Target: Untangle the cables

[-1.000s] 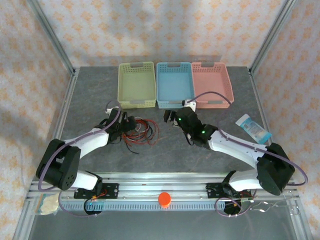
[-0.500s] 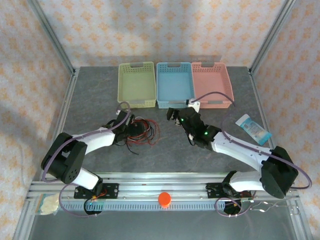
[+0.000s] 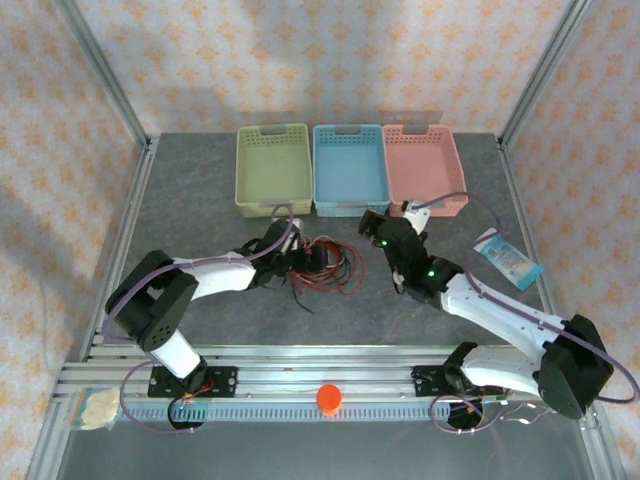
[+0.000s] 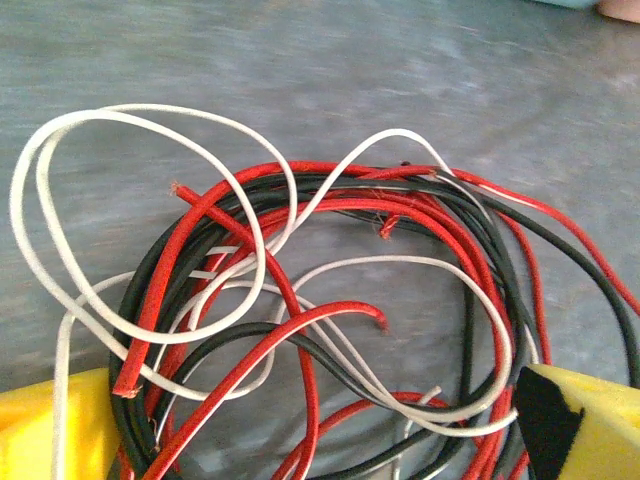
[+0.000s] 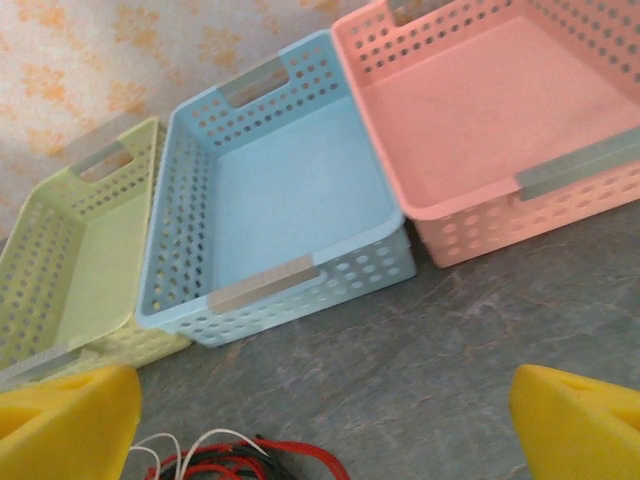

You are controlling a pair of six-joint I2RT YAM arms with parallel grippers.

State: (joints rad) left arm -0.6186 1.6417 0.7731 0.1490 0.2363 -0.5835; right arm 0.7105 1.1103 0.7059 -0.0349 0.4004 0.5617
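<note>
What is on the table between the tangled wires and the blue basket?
Nothing. In the right wrist view, the stretch of grey table between the cables and the blue basket is bare.

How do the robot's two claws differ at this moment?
The left claw sits over the cables, with red, black and white loops lying between its fingers. The right claw has mostly bare table ahead of it, with the tangle at its near edge. The left claw points at the tangle, while the right claw faces the blue basket and pink basket. Both stand open and have yellow tips.
</note>
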